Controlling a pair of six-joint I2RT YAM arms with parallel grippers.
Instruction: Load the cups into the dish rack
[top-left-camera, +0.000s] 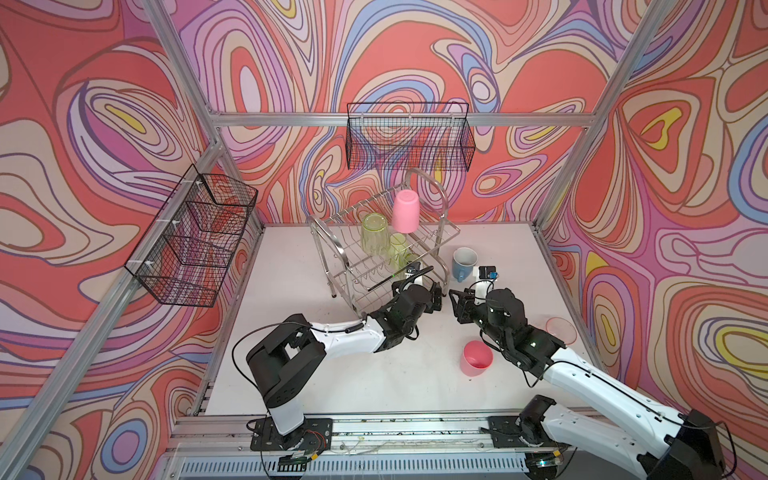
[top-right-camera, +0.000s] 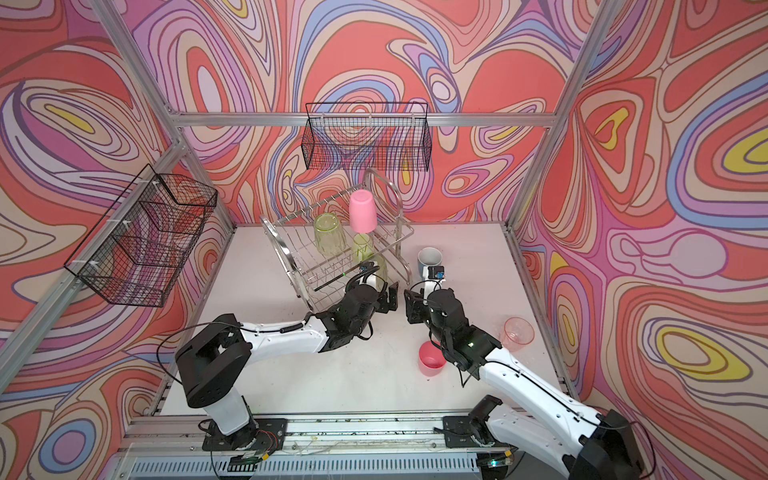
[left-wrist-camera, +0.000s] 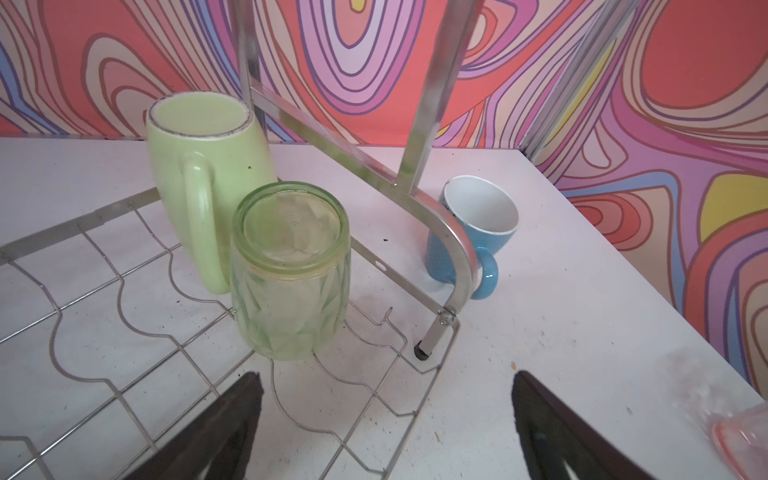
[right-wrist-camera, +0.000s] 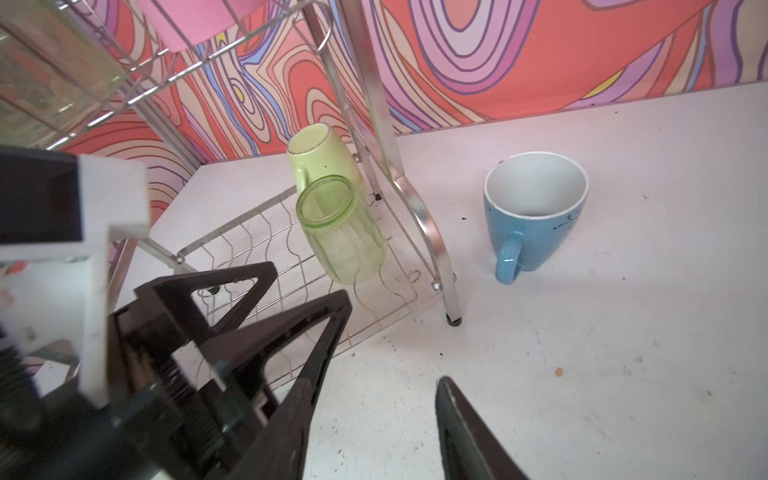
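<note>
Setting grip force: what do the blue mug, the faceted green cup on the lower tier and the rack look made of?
Blue mug: likely glazed ceramic; thick wall, glossy blue outside, white lining. Faceted green cup: glass or hard plastic, unclear which; see-through, moulded facets. Rack: polished metal; mirror-bright tube, thin wire.

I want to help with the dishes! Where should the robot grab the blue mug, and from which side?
Probably the rim: the blue mug stands upright, mouth open, so one finger can go inside and one outside, coming down from above. Pick the side away from the dish rack, whose leg stands close beside it.
</note>
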